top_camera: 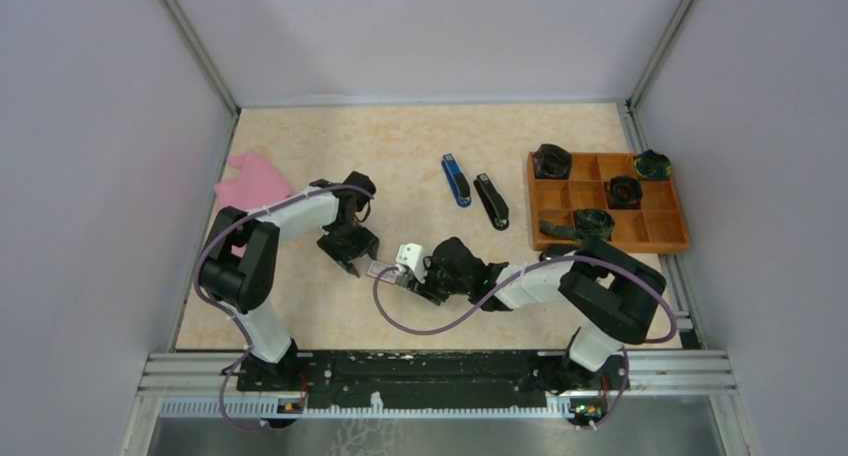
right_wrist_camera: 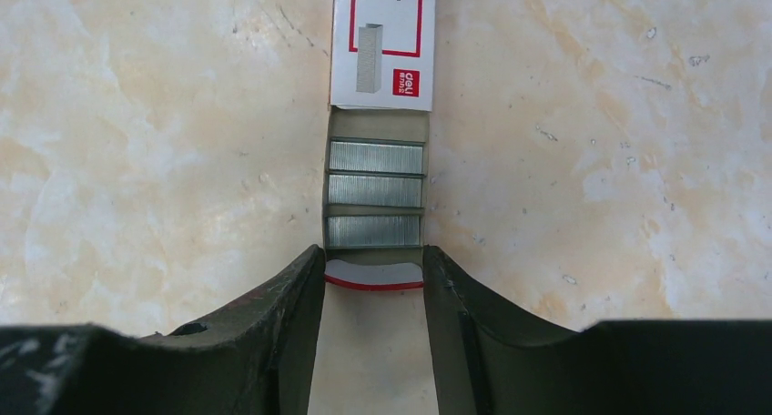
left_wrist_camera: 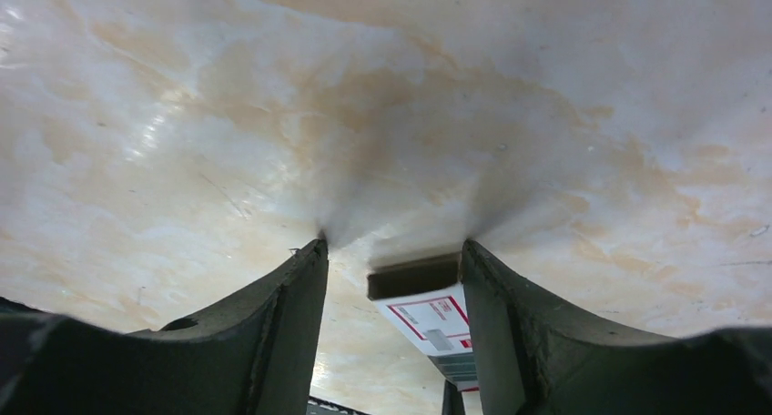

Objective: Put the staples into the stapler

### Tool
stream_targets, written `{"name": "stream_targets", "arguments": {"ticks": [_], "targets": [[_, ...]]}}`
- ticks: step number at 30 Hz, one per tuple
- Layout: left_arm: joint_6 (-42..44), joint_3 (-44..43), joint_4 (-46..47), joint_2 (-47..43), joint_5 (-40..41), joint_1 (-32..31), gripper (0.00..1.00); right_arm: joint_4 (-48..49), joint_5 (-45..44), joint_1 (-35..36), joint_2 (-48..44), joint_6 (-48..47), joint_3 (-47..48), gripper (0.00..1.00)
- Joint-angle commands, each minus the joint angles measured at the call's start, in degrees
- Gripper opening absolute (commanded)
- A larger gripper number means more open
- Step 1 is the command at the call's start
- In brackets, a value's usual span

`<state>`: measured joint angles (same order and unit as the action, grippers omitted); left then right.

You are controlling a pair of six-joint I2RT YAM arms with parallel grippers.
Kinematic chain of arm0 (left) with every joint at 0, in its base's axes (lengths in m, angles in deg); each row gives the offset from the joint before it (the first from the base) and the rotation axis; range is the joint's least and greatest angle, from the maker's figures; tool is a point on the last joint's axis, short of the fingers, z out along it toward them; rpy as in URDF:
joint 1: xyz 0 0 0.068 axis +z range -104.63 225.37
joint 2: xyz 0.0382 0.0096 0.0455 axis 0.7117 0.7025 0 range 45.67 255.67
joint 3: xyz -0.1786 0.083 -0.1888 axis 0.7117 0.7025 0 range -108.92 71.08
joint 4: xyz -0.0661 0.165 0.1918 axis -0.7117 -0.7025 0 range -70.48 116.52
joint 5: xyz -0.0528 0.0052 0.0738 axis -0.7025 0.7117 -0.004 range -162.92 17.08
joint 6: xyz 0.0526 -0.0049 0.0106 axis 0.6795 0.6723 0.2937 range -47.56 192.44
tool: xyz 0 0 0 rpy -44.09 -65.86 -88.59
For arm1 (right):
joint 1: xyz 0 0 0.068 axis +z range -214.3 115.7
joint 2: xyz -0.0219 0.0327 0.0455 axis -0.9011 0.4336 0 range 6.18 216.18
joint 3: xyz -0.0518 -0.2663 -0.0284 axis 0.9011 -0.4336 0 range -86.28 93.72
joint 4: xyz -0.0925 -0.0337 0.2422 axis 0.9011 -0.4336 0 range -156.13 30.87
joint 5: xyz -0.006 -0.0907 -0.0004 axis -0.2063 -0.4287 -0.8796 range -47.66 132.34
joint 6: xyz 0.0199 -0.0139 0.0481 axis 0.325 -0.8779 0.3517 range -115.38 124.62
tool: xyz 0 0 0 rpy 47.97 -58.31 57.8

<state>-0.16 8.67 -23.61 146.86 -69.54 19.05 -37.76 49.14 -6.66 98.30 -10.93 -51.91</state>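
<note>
The staples are in a small white box with red print (right_wrist_camera: 382,33) (top_camera: 383,270), lying on the table between my two grippers. Its inner tray is slid partly out, showing three grey staple strips (right_wrist_camera: 375,192). My right gripper (right_wrist_camera: 371,251) is open around the tray's end flap. My left gripper (left_wrist_camera: 393,247) is open, its fingers either side of the box's open end (left_wrist_camera: 428,310), which lies close against the right finger (left_wrist_camera: 492,324). A blue stapler (top_camera: 456,179) and a black stapler (top_camera: 491,201) lie side by side farther back, away from both grippers.
An orange compartment tray (top_camera: 668,238) with dark items stands at the right. A pink cloth (top_camera: 253,183) lies at the back left by the wall. Walls enclose the table on three sides.
</note>
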Motion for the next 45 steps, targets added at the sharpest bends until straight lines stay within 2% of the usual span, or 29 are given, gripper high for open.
{"name": "stream_targets", "arguments": {"ticks": [1,6,13,16,22,27,32,38,45], "targets": [[-0.1,1.48,-3.31,-2.53,5.85,1.27,0.63,-6.16,0.69,-1.22,-3.01,-3.41,-1.68,0.43],[2.07,1.64,-1.8,-4.74,4.74,1.33,0.67,-6.82,2.63,-2.18,-3.95,-4.36,-1.74,0.47],[7.04,1.94,-0.92,-9.54,6.06,1.27,0.98,-8.29,2.19,-2.52,-5.72,-2.74,0.39,0.58],[10.12,2.24,-0.67,-13.24,7.88,1.3,0.98,-12.61,0.02,-3.34,-8.11,0.54,3.32,0.63],[19.04,3.27,3.2,-22.92,10.55,1.5,0.99,-24.87,-10.16,-6.14,-10.4,8.48,12.86,0.78],[28.22,3.21,7.09,-29.32,13.56,1.61,0.99,-29.55,-15.44,-9.09,-11.63,12.99,16.99,0.83],[41.18,2.09,13.1,-34.61,13.09,1.68,0.99,-32.86,-19.53,-14.21,-10.42,19.47,22.04,0.83],[52.49,1.22,18.94,-39.38,10.89,1.77,0.99,-36.91,-20.78,-20.3,-3.55,22.81,30.86,0.82],[55.12,8.36,24.8,-45.66,6.04,2.6,0.99,-40.06,-19.87,-24.95,10.21,22.26,42.78,0.74]]}}
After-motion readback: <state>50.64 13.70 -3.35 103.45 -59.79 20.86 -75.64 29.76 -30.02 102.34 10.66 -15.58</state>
